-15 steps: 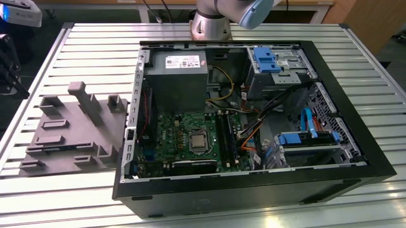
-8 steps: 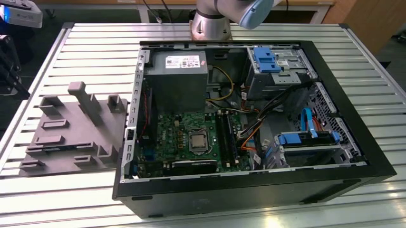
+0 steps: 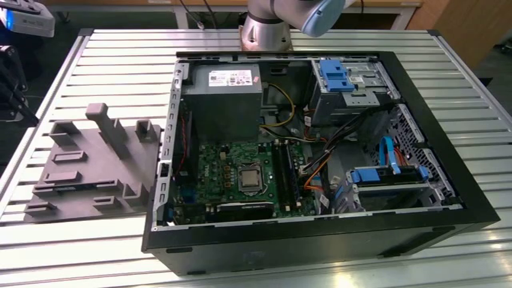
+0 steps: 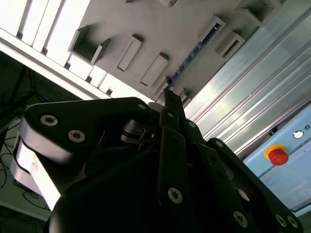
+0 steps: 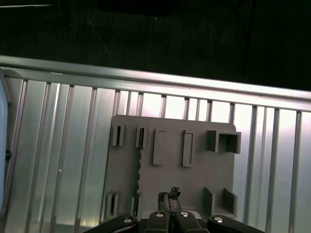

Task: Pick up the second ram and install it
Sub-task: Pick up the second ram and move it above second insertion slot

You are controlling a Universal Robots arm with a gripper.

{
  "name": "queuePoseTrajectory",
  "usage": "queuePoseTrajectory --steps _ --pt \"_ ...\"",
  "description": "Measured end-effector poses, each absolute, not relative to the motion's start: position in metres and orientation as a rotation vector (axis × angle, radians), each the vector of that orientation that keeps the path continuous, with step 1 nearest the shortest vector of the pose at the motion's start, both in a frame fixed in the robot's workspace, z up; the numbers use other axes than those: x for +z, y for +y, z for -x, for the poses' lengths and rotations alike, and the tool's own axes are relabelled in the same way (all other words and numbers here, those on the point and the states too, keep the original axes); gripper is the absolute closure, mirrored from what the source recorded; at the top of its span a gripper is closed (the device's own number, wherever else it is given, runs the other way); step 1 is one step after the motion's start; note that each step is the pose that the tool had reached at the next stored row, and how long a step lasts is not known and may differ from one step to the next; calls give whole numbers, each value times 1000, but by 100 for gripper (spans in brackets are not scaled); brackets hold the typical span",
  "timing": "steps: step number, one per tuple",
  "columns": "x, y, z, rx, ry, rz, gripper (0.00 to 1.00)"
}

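The second ram [image 5: 140, 167] is a thin dark stick standing on edge in a slot of the grey fixture plate [image 5: 194, 170]. In the second wrist view the ram [image 4: 192, 57] shows as a thin line with bluish dots on the fixture [image 4: 160, 29]. My gripper [image 5: 169, 196] hovers high above the plate, off to one side of the stick and apart from it. Its fingertips sit together with nothing between them, and the gripper [image 4: 171, 99] looks the same in the second wrist view. The fixture [image 3: 80, 174] lies at the exterior view's left.
An open computer case [image 3: 320, 243] fills the exterior view's right, with its green motherboard [image 3: 240, 174] and dark memory slots [image 3: 286, 171] exposed. Grey posts [image 3: 108, 126] rise from the fixture. The slatted metal table [image 3: 120, 66] carries both. The arm's base [image 3: 268, 27] stands behind the case.
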State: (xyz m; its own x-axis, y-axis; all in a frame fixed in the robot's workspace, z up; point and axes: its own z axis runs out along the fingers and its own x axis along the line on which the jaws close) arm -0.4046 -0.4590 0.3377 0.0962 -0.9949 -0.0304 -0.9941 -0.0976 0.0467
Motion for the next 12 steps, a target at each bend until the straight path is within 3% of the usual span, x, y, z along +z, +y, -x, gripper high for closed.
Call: queuePoseTrajectory --steps 12 --pt "334 -459 405 -84 -2101 -2315 89"
